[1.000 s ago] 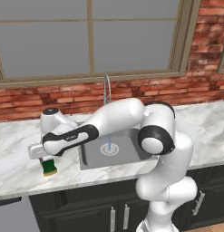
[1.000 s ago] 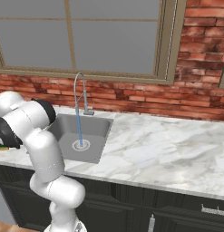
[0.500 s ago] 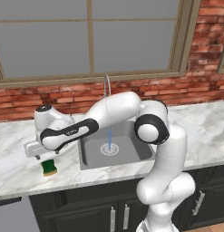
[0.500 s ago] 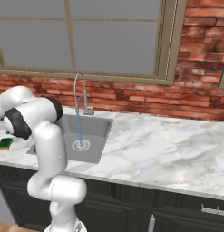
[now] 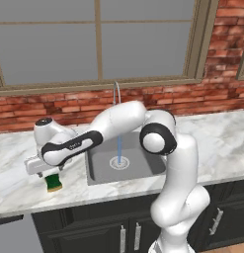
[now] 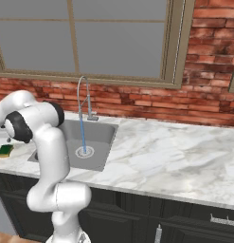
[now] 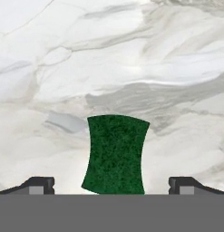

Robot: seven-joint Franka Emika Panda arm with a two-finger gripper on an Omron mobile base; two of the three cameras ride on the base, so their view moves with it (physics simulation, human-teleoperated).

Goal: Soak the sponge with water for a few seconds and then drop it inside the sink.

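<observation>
sponge (image 7: 115, 154) lying on the marble counter (image 5: 15, 183) left of the sink (image 5: 124, 160) | gripper (image 7: 111, 186) above it, jaws spread wide, nothing pinched | sponge sits roughly centred between the fingers

Green-topped sponge (image 7: 115, 154), veined white counter (image 7: 131, 59)

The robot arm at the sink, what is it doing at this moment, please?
The arm reaches to the left of the sink, where the sponge lies on the marble counter. Its gripper hangs over the sponge with the fingers wide open on either side, not gripping it yet. Water runs from the tap into the basin. The sponge is not yet soaked.
</observation>
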